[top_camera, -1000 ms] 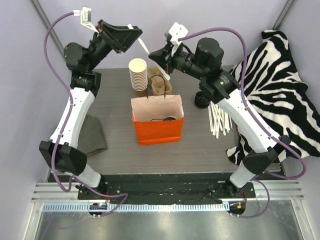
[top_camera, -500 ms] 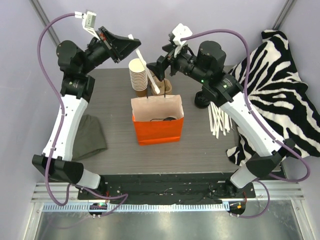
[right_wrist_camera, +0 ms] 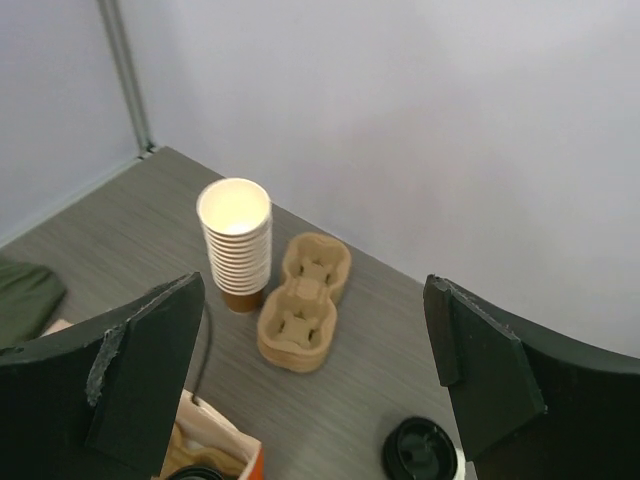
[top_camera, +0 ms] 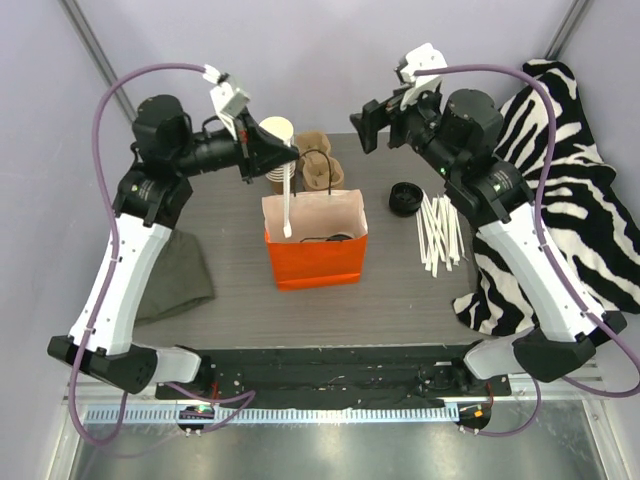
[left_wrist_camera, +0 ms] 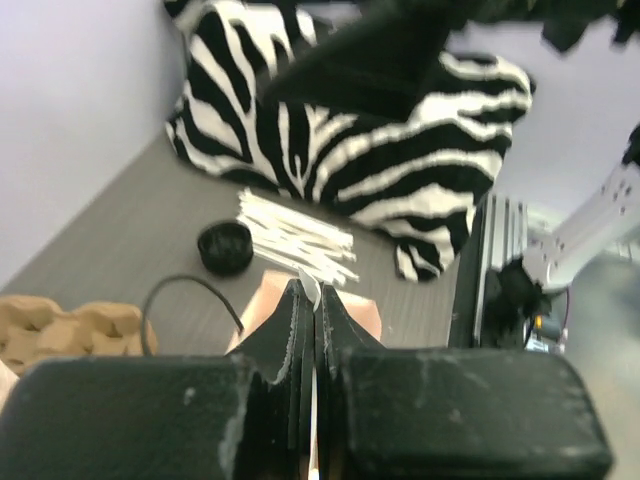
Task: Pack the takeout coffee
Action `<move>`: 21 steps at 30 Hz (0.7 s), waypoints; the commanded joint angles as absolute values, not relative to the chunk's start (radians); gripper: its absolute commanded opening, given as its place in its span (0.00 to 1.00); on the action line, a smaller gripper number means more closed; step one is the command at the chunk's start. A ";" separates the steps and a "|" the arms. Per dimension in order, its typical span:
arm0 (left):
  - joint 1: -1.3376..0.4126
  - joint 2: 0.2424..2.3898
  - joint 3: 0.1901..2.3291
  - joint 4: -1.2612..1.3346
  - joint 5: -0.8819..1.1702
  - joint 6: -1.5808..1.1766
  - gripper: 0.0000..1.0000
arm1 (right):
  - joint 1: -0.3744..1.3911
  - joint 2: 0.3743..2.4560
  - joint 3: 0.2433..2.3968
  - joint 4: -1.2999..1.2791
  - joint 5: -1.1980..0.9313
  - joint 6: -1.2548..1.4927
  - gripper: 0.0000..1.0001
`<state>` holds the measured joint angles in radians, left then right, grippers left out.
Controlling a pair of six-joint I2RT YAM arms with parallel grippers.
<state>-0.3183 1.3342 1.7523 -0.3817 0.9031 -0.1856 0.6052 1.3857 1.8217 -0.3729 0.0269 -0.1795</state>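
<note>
**Hidden or unclear**
- Coffee [top_camera: 326,238]: inside the bag. Only a dark arc of its lid shows over the bag's mouth in the top view, and the cup body is hidden by the bag wall.
- Bag [top_camera: 315,262]: orange, upright at mid-table, mouth open. The left wrist view shows only a pale patch of it behind the fingers, and the right wrist view cuts it off at the bottom edge.
- Cup stack [top_camera: 281,126]: the left gripper covers its middle part in the top view, leaving the white rim and the base clear.
- Right arm: a dark blur across the top of the left wrist view.

**Grippers**
- Left gripper [top_camera: 288,152]: clenched on a white straw [top_camera: 289,196], above the bag's rear left edge. The straw hangs down with its lower end inside the bag mouth. The left wrist view shows the fingers pressed together with the straw's tip poking out between them.
- Right gripper [top_camera: 372,126]: released, jaws wide apart and holding nothing. It is raised behind the bag's right side.

**Shown by one view only**
- Right wrist view: the whole cup stack, standing upright and touching the carrier [right_wrist_camera: 303,315].
- Left wrist view: the bag's black handle loop [left_wrist_camera: 190,292].
- Top view: the straw pile [top_camera: 438,232] to the right of the bag, the loose lid [top_camera: 404,197] just beside the pile, the zebra cloth [top_camera: 575,180] at the table's right edge, and the green cloth [top_camera: 178,280] at its left edge.
</note>
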 commanded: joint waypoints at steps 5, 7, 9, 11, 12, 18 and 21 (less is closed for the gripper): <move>-0.419 1.313 1.614 -0.558 0.795 0.172 0.00 | 0.496 1.374 1.809 -0.439 0.068 -0.037 1.00; -0.432 1.325 1.588 -0.561 0.790 0.201 0.00 | 0.482 1.371 1.809 -0.445 0.055 -0.014 1.00; -0.445 1.335 1.566 -0.577 0.781 0.231 0.00 | 0.471 1.373 1.812 -0.457 0.049 -0.009 1.00; -0.457 1.336 1.530 -0.581 0.767 0.273 0.00 | 0.466 1.368 1.810 -0.469 0.049 -0.009 1.00; -0.462 1.338 1.519 -0.581 0.761 0.284 0.00 | 0.460 1.367 1.806 -0.471 0.051 -0.009 1.00; -0.497 1.356 1.436 -0.594 0.723 0.353 0.00 | 0.443 1.347 1.779 -0.483 0.051 -0.008 1.00; -0.523 1.371 1.405 -0.610 0.684 0.394 0.00 | 0.439 1.341 1.767 -0.491 0.051 -0.011 1.00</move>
